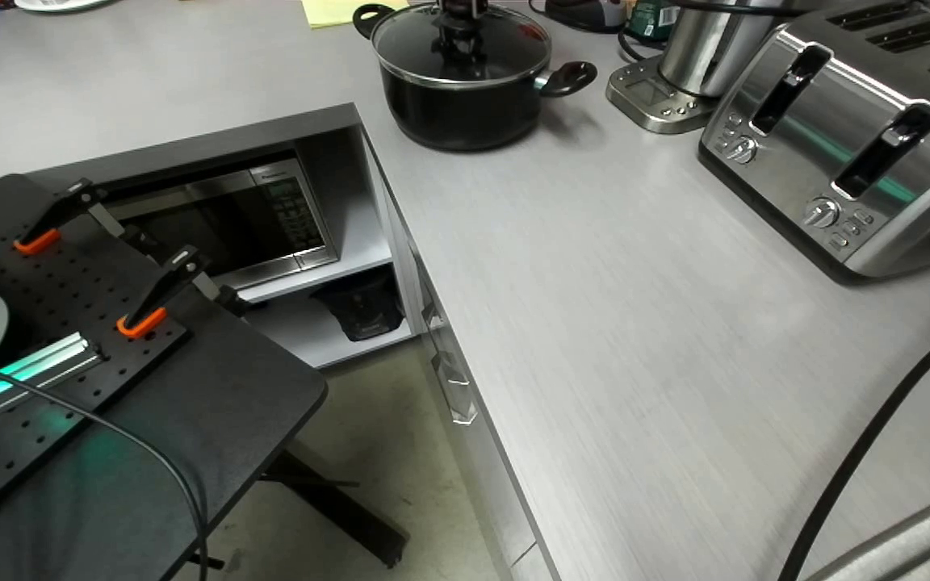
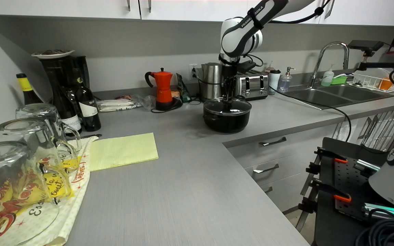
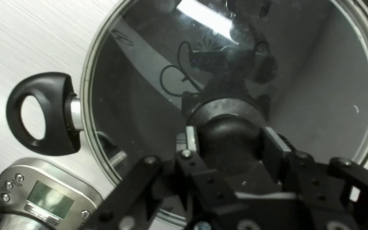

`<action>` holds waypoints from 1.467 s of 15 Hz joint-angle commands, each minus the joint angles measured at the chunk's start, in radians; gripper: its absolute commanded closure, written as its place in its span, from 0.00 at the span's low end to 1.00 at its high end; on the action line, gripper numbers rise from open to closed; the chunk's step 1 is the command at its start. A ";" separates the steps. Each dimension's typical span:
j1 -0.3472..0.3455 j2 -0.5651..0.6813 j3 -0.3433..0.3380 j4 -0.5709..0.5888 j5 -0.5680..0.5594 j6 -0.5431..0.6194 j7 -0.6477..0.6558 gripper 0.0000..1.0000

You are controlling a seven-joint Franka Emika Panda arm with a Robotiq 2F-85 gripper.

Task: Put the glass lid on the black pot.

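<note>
The black pot (image 1: 465,117) stands on the counter near the toaster in both exterior views (image 2: 227,124). The glass lid (image 1: 509,48) lies on the pot, looking level, its metal rim along the pot's rim; it also shows in an exterior view (image 2: 243,108). In the wrist view the lid (image 3: 145,127) fills most of the picture, with one pot handle (image 3: 53,113) sticking out at left. My gripper (image 3: 230,140) has its two fingers on either side of the lid's black knob (image 3: 230,127), seemingly touching it. The gripper (image 2: 228,94) points straight down over the lid's centre.
A silver toaster (image 1: 804,177) and a steel kettle (image 2: 210,82) on a base with a display (image 3: 51,199) stand close to the pot. A red moka pot (image 2: 163,89), a yellow sheet (image 2: 123,151) and glass mugs (image 2: 22,164) are farther along. The counter edge runs before the pot.
</note>
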 commanded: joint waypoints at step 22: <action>0.032 -0.073 -0.003 -0.160 -0.122 0.179 0.012 0.18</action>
